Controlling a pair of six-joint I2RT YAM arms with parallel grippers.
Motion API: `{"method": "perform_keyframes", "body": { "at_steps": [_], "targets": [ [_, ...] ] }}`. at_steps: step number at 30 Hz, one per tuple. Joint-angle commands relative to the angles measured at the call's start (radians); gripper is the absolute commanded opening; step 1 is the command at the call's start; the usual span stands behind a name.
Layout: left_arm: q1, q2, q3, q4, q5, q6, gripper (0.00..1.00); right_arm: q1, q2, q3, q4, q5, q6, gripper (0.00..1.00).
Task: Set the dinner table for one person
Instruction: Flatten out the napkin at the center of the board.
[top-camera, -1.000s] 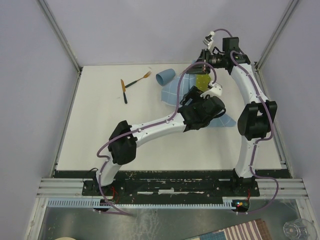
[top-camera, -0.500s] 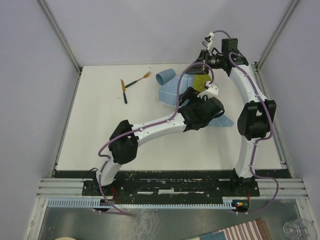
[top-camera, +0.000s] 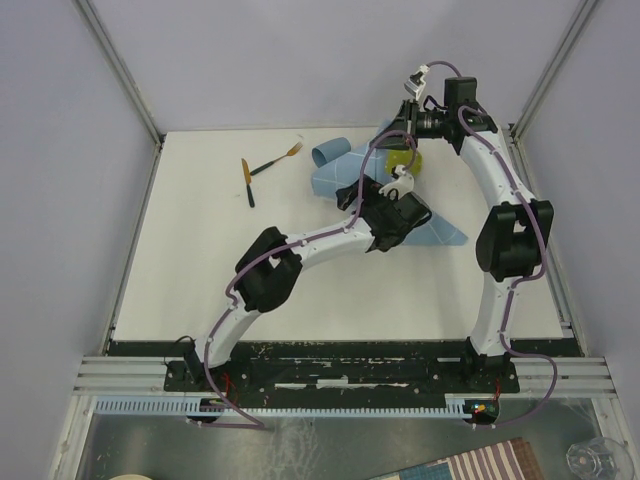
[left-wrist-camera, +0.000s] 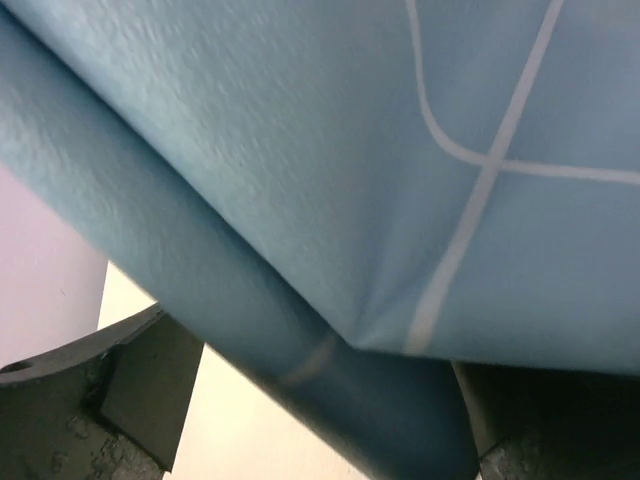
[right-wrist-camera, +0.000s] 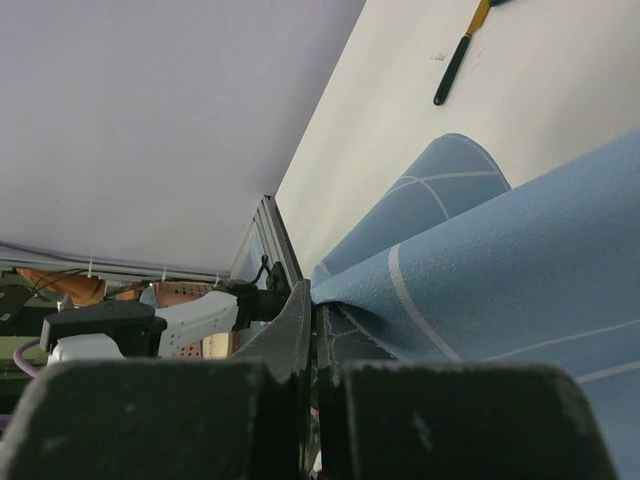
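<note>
The dinner table (top-camera: 200, 260) is a plain white top. A light-blue cloth with a white grid (top-camera: 440, 232) lies at its back right, its far edge lifted off the surface. My right gripper (top-camera: 402, 128) is shut on that raised edge; the right wrist view shows the closed gripper (right-wrist-camera: 318, 300) pinching the cloth (right-wrist-camera: 520, 260). My left gripper (top-camera: 370, 197) sits low at the cloth's middle. In the left wrist view this gripper (left-wrist-camera: 320, 400) stands open, a fold of cloth (left-wrist-camera: 330, 200) draped over the gap, with one dark finger (left-wrist-camera: 100, 400) at lower left.
A blue cup (top-camera: 328, 153) lies on its side left of the cloth. A fork (top-camera: 277, 159) and a dark-handled knife (top-camera: 247, 183) lie at the back left. Something yellow (top-camera: 405, 160) shows by the raised cloth. Metal frame posts (top-camera: 120, 70) border the table.
My left jaws have opened wider and the left arm has shifted left and toward the back. The cloth's near right corner still lies in about the same place. The right gripper has stayed shut on the cloth.
</note>
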Motion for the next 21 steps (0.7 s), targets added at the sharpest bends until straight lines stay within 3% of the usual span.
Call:
{"method": "perform_keyframes", "body": {
  "at_steps": [1, 2, 4, 6, 8, 16, 18, 21],
  "targets": [
    [0.020, -0.023, 0.017, 0.145, -0.079, 0.083, 0.99, 0.002, -0.097, -0.001, 0.071, -0.073, 0.012, 0.02],
    [0.025, -0.026, 0.012, 0.156, -0.083, 0.092, 0.93, 0.002, -0.100, -0.006, 0.071, -0.074, 0.010, 0.02],
    [0.032, -0.033, 0.002, 0.179, -0.092, 0.108, 0.51, 0.002, -0.105, -0.017, 0.074, -0.075, 0.007, 0.02],
    [0.040, -0.040, -0.007, 0.192, -0.101, 0.119, 0.19, 0.002, -0.107, -0.023, 0.079, -0.080, 0.007, 0.02],
    [0.046, -0.044, -0.013, 0.195, -0.104, 0.122, 0.06, 0.001, -0.107, -0.025, 0.076, -0.081, -0.001, 0.02],
    [0.058, -0.079, -0.029, 0.207, -0.102, 0.151, 0.03, 0.001, -0.113, -0.051, 0.030, -0.071, -0.051, 0.02],
    [0.056, -0.112, -0.049, 0.213, -0.099, 0.167, 0.03, -0.001, -0.111, -0.045, -0.056, -0.061, -0.124, 0.02],
    [0.057, -0.187, -0.082, 0.202, -0.070, 0.182, 0.03, -0.002, -0.089, 0.029, -0.329, 0.010, -0.341, 0.02]
  ]
}}
